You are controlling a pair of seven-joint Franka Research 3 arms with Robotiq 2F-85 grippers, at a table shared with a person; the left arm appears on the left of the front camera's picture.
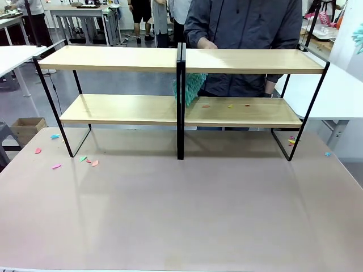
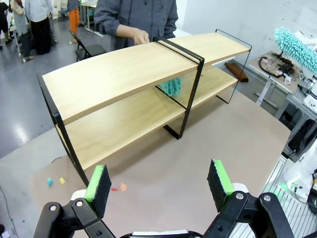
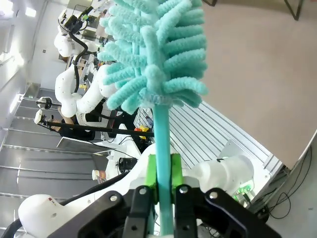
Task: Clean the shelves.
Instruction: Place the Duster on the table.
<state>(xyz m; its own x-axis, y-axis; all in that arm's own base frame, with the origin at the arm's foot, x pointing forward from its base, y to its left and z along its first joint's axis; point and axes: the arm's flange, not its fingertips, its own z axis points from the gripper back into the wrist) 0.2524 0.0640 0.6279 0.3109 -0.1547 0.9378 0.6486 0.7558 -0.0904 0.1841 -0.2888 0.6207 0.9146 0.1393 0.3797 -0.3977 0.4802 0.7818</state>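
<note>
Beige bench [image 1: 181,215] carries the shelves [image 1: 122,58] along its far edge, a two-tier rack with a black central divider. Person stands behind it, one hand [image 1: 206,44] on the far edge of the top board. A teal duster head [image 1: 189,88] shows under the top board just right of the divider, over the lower board; I cannot tell who or what holds it.

Coloured scraps [image 1: 229,105] lie on the lower right board. More scraps [image 1: 87,160] sit on the bench near the rack's left leg and by its right leg.

Left gripper [image 2: 158,184]: jaws wide apart, nothing between the pads, hovering above the bench and facing the rack's front. Right gripper [image 3: 161,173]: pads closed tight on the handle of a teal duster [image 3: 153,49], fluffy head up, off beyond the bench edge.

Risks, as judged:
- Sweeping the lower board toward the front would push scraps onto the bench, adding to the litter there.
- The thin frame looks light; a hard sideways stroke against the divider could shift the rack.
- If the right arm brings its duster in, it could meet the person's hand or the other duster at the divider.
- Handle may slip or twist in the pads under side load.
</note>
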